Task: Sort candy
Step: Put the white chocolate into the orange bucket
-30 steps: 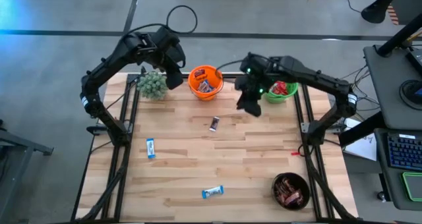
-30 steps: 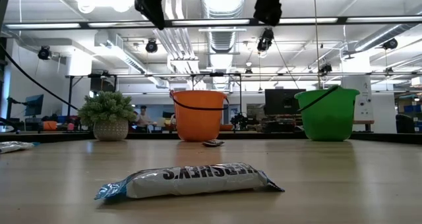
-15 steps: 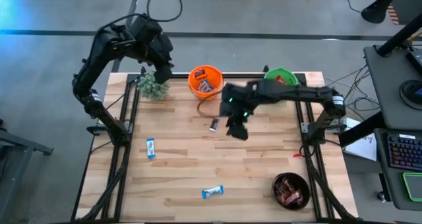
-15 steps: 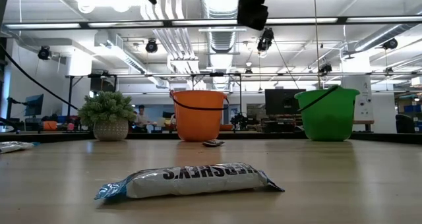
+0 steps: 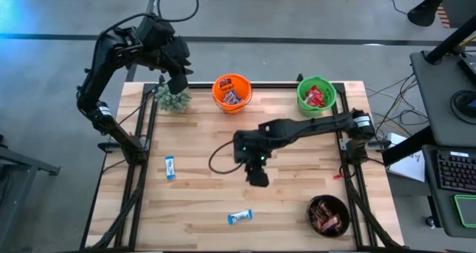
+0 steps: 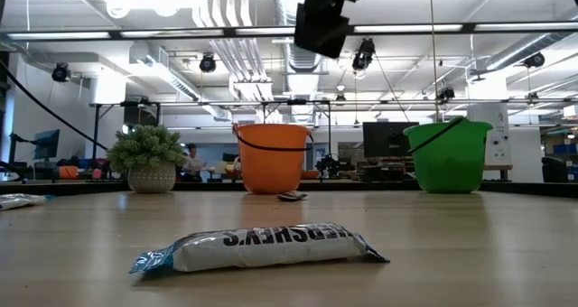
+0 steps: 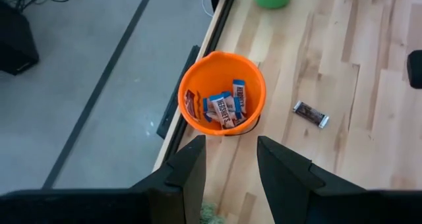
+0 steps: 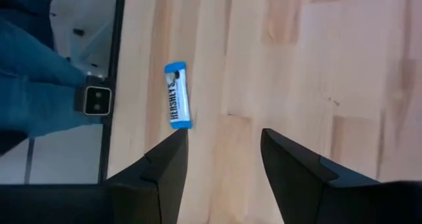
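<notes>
Orange is the colour to steer by: the orange bucket (image 5: 232, 92) sits at the back edge of the table (image 5: 297, 208) with blue-and-white bars already in it, a green bucket (image 5: 316, 95) with red packets to its right, a small plant (image 5: 172, 98) to its left. Loose candy lies well in front of that orange bucket — one blue-and-white bar (image 5: 170, 167) toward the left rail, another (image 5: 239, 217) near the front edge — and a dark bowl (image 5: 328, 215) of brown bars sits at the front right.

The right gripper (image 5: 257, 178) hangs over mid-table, forward of the orange bucket, fingers (image 8: 290, 174) spread apart with nothing between them; its wrist view looks down on a blue-and-white bar (image 8: 178, 96) just ahead. The left gripper (image 7: 227, 174) waits high behind the plant, also spread and empty.

The risk, I judge, is the descent: the bar lies flat on the wood, so fingers landing off-centre could skid it toward the table edge — or pinch only the wrapper and drop it on the way to the orange bucket.
</notes>
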`<state>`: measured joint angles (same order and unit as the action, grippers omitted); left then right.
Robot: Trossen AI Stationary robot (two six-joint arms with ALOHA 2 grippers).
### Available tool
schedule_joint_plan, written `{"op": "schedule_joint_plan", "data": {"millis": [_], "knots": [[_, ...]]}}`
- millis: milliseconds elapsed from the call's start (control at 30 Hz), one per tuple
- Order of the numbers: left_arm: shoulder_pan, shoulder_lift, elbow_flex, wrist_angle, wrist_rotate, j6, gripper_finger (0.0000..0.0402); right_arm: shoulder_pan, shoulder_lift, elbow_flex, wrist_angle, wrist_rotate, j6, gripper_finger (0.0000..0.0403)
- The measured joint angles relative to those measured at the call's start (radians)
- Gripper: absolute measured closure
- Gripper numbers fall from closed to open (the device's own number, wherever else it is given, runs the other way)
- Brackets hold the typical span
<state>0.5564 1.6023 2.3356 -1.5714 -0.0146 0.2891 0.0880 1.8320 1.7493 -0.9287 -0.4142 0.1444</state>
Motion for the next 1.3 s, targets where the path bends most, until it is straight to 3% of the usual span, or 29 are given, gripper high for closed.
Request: {"op": "schedule_joint_plan", "data": {"millis": [400, 700, 967, 1300], "knots": [[0.0, 0.0, -0.001, 0.0, 0.0, 0.017, 0.0283, 0.078, 0.142, 0.0, 0.036, 0.148, 0.112, 0.0223], [0.0, 0.0, -0.001, 0.0, 0.0, 0.014, 0.0283, 0.159, 0.184, 0.001, 0.063, 0.34, 0.207, 0.0225], [0.0, 0.0, -0.002, 0.0, 0.0, 0.009, 0.0283, 0.216, 0.183, 0.002, 0.098, 0.365, 0.315, 0.0227], [0.0, 0.0, -0.002, 0.0, 0.0, -0.013, 0.0283, 0.279, 0.196, 0.0, 0.134, 0.399, 0.32, 0.0229]]}}
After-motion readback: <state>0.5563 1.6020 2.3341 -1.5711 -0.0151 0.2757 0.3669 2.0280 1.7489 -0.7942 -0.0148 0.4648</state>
